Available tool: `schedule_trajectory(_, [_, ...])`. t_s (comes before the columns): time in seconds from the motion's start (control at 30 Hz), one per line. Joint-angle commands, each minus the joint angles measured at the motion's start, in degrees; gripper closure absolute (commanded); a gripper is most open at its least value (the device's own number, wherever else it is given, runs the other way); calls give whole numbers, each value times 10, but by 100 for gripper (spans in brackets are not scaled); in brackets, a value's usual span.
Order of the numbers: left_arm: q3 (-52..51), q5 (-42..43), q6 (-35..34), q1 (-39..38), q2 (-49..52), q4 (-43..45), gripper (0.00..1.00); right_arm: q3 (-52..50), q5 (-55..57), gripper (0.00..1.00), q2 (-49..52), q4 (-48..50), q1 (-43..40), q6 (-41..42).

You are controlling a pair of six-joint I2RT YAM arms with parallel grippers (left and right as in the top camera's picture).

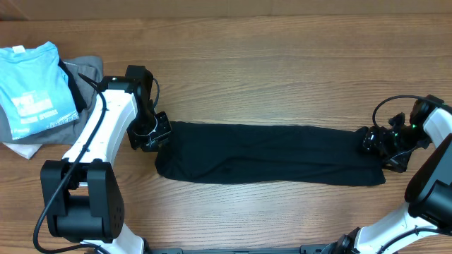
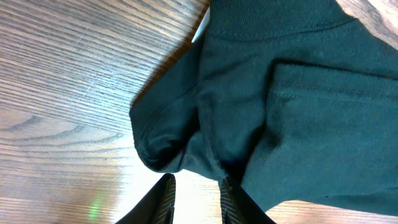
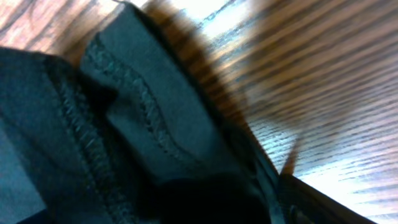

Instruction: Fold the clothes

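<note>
Clothes (image 1: 268, 152) stretch between left pincer (image 1: 161, 136) and right pincer (image 1: 374, 143), whose openings I cannot tell; blue t-shirt (image 1: 32, 85) aside.

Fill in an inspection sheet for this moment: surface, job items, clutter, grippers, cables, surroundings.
Surface: brown wood-grain table, no stains seen.
Job's things: plain black fabric garment, folded into a long strip lying flat between the arms.
Clutter: folded light blue t-shirt with white print lying on a grey garment, far left corner.
Grippers: left gripper at the strip's left end, jaws narrow, grip unclear; right gripper at its right end, state unclear.
Cables: black cable along the left arm; black cable loop by the right arm; neither on the strip.
Surroundings: nothing seen.
</note>
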Motion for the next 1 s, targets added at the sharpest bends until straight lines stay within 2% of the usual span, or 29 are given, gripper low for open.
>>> schedule_trajectory(0.0, [11, -7, 11, 2, -16, 2, 72, -22, -42, 23, 4, 10, 21, -7])
schedule_trajectory(0.07, [11, -7, 11, 2, -16, 2, 72, -22, -42, 39, 4, 8, 33, -7])
schedule_trajectory(0.17, [11, -7, 11, 2, -16, 2, 72, -22, -42, 76, 4, 9, 50, -7])
schedule_trajectory(0.23, [11, -7, 11, 2, -16, 2, 72, -21, -42, 96, 4, 13, 57, -7])
schedule_trajectory(0.37, [12, -3, 11, 4, -16, 15, 73, 6, -37, 96, 4, 15, 59, -1])
schedule_trajectory(0.53, [39, -2, 12, 17, -16, 26, 73, 114, -3, 96, 4, -13, 35, 74])
schedule_trajectory(0.67, [78, 0, 11, 29, -16, 13, 71, 193, 15, 96, 4, -46, 25, 79])
schedule_trajectory(0.97, [88, 43, 11, 26, -16, -3, 68, 216, 70, 96, 4, -124, 88, 73])
